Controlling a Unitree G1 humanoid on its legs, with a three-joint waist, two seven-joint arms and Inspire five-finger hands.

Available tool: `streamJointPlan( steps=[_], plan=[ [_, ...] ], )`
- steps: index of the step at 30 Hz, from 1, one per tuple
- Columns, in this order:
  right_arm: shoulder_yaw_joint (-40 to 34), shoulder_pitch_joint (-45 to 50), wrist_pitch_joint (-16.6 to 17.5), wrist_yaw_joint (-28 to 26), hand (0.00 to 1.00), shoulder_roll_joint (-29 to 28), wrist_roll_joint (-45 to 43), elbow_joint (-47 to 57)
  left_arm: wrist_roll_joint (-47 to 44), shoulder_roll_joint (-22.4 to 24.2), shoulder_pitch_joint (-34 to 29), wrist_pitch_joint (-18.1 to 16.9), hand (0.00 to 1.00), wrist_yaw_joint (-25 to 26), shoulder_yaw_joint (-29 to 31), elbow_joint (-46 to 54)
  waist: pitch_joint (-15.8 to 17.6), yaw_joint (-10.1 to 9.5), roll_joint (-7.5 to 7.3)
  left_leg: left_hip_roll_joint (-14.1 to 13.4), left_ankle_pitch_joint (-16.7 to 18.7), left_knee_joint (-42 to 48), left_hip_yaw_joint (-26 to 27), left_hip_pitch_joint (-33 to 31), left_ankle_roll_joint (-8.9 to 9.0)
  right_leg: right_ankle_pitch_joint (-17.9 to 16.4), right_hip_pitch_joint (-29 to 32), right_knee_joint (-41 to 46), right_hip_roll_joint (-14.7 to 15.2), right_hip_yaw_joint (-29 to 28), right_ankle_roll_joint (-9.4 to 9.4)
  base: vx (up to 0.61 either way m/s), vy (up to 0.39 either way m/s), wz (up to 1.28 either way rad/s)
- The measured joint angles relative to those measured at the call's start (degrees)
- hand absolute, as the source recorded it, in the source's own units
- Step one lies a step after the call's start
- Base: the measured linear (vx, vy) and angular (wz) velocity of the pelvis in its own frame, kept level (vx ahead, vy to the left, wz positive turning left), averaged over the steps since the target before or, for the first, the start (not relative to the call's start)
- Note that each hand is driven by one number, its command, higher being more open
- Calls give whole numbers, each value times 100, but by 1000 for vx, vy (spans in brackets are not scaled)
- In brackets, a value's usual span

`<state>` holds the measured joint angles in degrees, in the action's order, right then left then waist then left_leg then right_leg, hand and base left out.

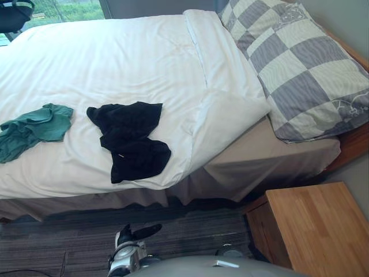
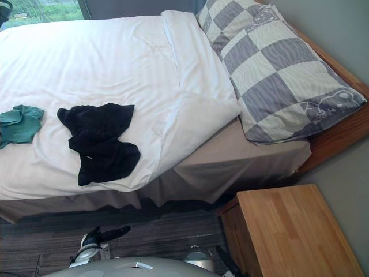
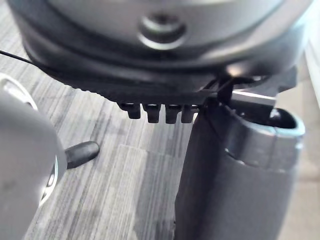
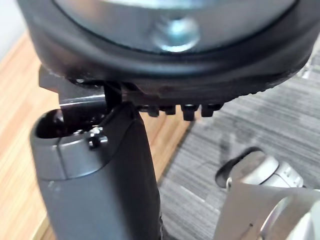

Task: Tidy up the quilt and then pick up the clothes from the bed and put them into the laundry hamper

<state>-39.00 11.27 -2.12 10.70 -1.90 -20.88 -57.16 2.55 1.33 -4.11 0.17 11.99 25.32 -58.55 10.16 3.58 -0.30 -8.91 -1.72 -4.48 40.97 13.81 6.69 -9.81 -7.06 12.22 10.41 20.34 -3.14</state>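
Note:
A white quilt (image 1: 127,69) covers the bed, and its corner by the pillow is folded back (image 1: 230,115), baring the beige sheet (image 1: 271,156). A crumpled black garment (image 1: 130,138) lies on the quilt near the bed's front edge. A green garment (image 1: 34,128) lies to its left. My left hand (image 1: 141,233) hangs low over the carpet in front of the bed, its fingers (image 3: 160,112) relaxed and empty. My right hand (image 4: 100,170) hangs beside the nightstand, fingers (image 4: 185,110) loose, holding nothing.
A grey-and-white checked pillow (image 1: 300,63) lies at the bed's head on the right. A wooden nightstand (image 1: 314,231) stands at the lower right, close to the bed frame. Striped grey carpet (image 1: 69,236) runs along the bed's front. A dark object (image 1: 14,14) sits by the window at top left.

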Motion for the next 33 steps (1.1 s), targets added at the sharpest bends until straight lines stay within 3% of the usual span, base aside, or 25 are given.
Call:
streamJointPlan(
  steps=[1, 4, 7, 9, 13, 17, 26, 32, 33],
  plan=[
    [-239, 135, -41, 25, 100, -17, -133, 194, -145, 15, -79, 31, 100, 11, 371, 32, -24, -3, -32, 35, -16, -65, -47, 41, -7, 2, -55, -5, 27, 46, -3, -57, 37, 15],
    [-730, 375, -41, 151, 100, 62, -262, 897, -245, -17, -319, 29, 100, 13, 760, 70, -94, 9, -108, 52, 44, -70, -206, 27, -28, 10, -176, -50, 47, 131, -18, -37, 0, 27],
    [-1110, 406, -42, 241, 100, 580, -250, 1584, -242, -42, -552, 35, 100, -6, 876, 69, -212, 19, -172, 55, 38, -70, -295, -46, -73, 29, -196, -56, 52, 147, -49, -22, 2, 26],
    [-1273, 363, -38, 291, 100, 956, -236, 2096, -253, -21, -725, 76, 100, -58, 824, 73, -269, 30, -186, 48, 12, -70, -307, -60, -71, 29, -200, -76, 40, 157, -50, -28, -11, 7],
    [-1379, -161, 49, 386, 100, 1932, 47, 2676, -242, -266, -904, 116, 100, -169, 148, 53, -344, 107, -242, 13, -112, -70, -481, -170, -57, 34, -205, -137, -30, 223, -55, -61, -40, 15],
    [-1238, -705, 75, 417, 100, 2394, 268, 2723, -236, -420, -938, 90, 100, -245, -311, 55, -382, 143, -263, 13, -197, -72, -653, -264, -86, 57, -185, -141, -27, 295, -42, -62, -11, 15],
    [930, -1501, 111, 325, 100, 3369, 1429, 3176, -194, -578, -940, -21, 100, -277, -1114, 68, -392, 209, -103, 142, -319, -73, -957, -543, -222, 147, 2, -185, 52, 442, -76, -57, 20, 12],
    [2246, -2106, 246, 80, 100, 3830, 2021, 3788, -178, -595, -940, -45, 100, -284, -1240, 184, -315, 168, -84, 219, -362, -71, -1059, -648, -283, 294, 14, -376, 51, 475, -122, -2, 21, 4],
    [2725, -2322, 299, -13, 100, 4017, 2247, 3945, -174, -612, -938, -100, 100, -283, -1329, 201, -309, 129, -75, 236, -365, -71, -1117, -704, -287, 375, 8, -464, 42, 498, -125, 24, 18, 5]
  ],
)
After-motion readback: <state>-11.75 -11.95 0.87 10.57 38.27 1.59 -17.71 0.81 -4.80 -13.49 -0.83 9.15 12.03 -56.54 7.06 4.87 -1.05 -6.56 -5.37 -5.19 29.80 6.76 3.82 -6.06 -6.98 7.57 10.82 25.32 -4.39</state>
